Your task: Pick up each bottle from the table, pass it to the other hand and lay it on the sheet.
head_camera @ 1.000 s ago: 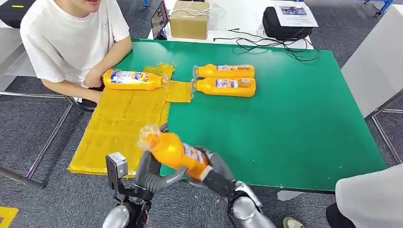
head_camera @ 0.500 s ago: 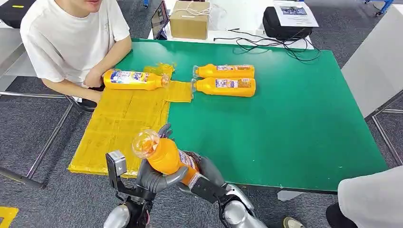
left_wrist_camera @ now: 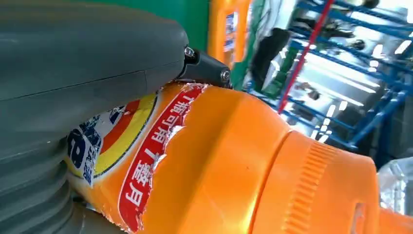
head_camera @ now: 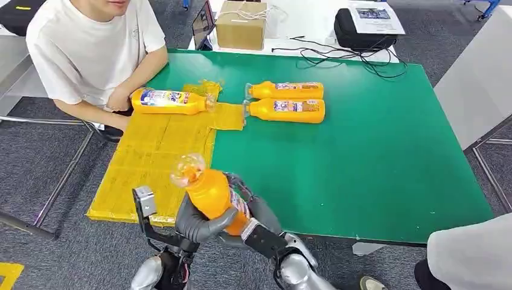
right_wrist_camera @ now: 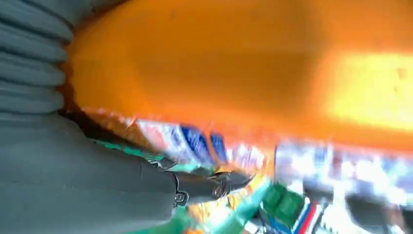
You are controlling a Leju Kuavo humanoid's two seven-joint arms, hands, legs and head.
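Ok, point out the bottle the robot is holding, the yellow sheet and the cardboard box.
held orange bottle (head_camera: 212, 193), head view, on its orange body.
yellow sheet (head_camera: 151, 160), head view, on a bare middle part.
cardboard box (head_camera: 241, 30), head view, on its front face.

- I see the sheet (head_camera: 151, 163) lying on the left part of the tabletop (head_camera: 362, 163), hanging over its near left edge.
- One bottle (head_camera: 171, 101) lies on the far end of the sheet, just in front of a person (head_camera: 90, 48).
- Two more bottles (head_camera: 284, 90) (head_camera: 284, 110) lie side by side on the tabletop, right of the sheet.
- Near me, my left hand (head_camera: 199, 222) and right hand (head_camera: 256, 220) are both on a bottle (head_camera: 211, 192) above the near edge.
- A box (head_camera: 241, 24) sits behind the tabletop.
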